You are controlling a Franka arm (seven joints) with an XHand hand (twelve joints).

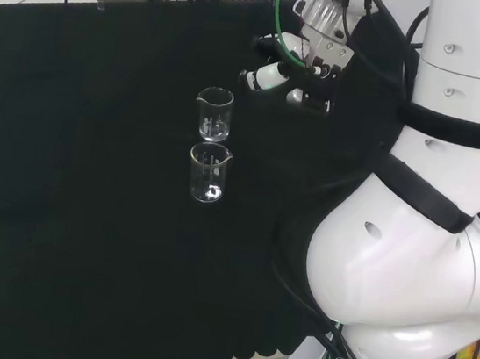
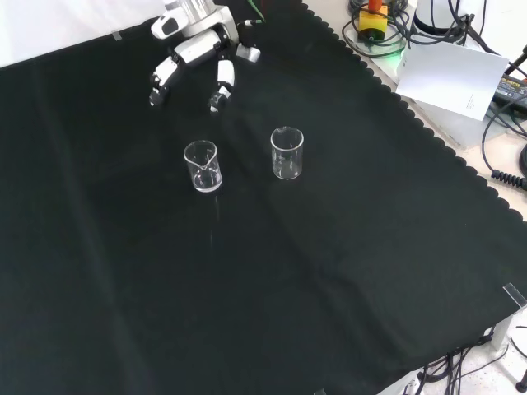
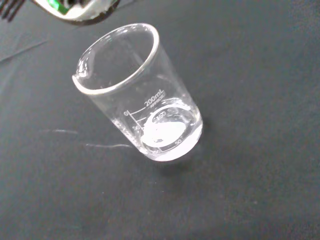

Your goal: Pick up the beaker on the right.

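**Glass beaker: grab w/ care**

Hand (image 2: 198,51) hangs w/ fingers spread, holding nothing. In front view, right beaker (image 2: 286,153) stands beside the other beaker (image 2: 202,166). Prob light, slippery, breakable. Best to wrap fingers round its middle.

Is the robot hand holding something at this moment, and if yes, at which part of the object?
Nothing is held. The robot hand hangs above the cloth with its fingers relaxed, apart from both beakers, which stand upright on the cloth.
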